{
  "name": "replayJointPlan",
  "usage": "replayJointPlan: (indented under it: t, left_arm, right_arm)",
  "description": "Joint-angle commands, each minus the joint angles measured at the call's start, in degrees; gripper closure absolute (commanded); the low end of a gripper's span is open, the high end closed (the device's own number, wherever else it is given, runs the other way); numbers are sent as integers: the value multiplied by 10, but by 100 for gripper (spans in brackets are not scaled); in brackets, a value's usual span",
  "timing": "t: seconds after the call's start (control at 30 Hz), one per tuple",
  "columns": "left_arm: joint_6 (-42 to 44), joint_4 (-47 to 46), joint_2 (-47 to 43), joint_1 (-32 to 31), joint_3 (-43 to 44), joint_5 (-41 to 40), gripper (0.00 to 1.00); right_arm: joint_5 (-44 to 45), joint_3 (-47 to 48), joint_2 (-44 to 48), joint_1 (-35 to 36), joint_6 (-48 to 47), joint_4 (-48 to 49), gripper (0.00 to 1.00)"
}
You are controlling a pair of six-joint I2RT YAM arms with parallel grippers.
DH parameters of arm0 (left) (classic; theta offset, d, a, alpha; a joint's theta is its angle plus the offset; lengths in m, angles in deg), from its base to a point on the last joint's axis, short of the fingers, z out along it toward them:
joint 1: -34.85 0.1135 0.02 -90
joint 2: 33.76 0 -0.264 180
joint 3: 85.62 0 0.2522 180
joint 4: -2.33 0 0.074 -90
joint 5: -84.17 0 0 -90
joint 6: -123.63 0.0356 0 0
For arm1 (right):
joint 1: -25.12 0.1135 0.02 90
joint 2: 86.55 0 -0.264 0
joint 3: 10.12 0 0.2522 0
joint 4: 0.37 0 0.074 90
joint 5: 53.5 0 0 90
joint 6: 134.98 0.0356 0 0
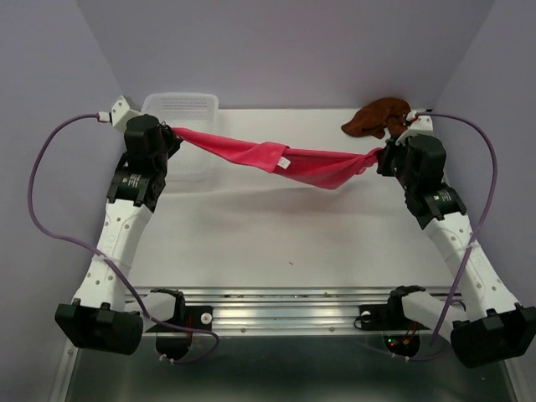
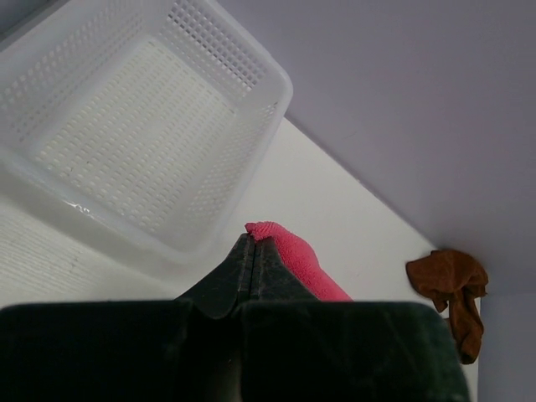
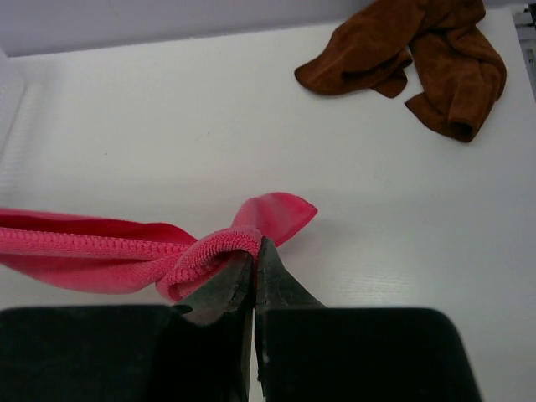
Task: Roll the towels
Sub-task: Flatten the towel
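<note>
The pink-red towel [image 1: 276, 161] hangs stretched in the air between my two grippers, sagging in the middle with a white tag showing. My left gripper [image 1: 173, 134] is shut on its left corner [image 2: 285, 251], in front of the basket. My right gripper [image 1: 381, 157] is shut on its right corner [image 3: 226, 243], where the cloth bunches over the fingertips. The rust brown towel [image 1: 377, 119] lies crumpled on the table at the back right, behind the right gripper; it also shows in the right wrist view [image 3: 410, 59] and in the left wrist view [image 2: 452, 293].
A translucent white plastic basket [image 1: 181, 105] stands at the back left, just behind the left gripper; it fills the upper left of the left wrist view [image 2: 126, 126]. Purple walls close the back and both sides. A metal rail [image 1: 285, 306] runs along the near edge.
</note>
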Motion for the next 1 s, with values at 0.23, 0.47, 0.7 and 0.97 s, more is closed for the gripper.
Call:
replayJointPlan:
  t: [0.23, 0.47, 0.7, 0.97]
  left_arm:
    - [-27, 26, -99, 8, -31, 52, 100]
    - [-48, 73, -158, 8, -99, 110, 100]
    - [-68, 138, -158, 8, -198, 120, 100]
    - [-97, 135, -102, 8, -300, 107, 38]
  right_arm:
    - [-48, 76, 69, -7, -55, -22, 99]
    - [-58, 79, 127, -7, -42, -78, 99]
    - [-79, 22, 38, -7, -40, -90, 94]
    - [-39, -6, -147, -12, -92, -49, 63]
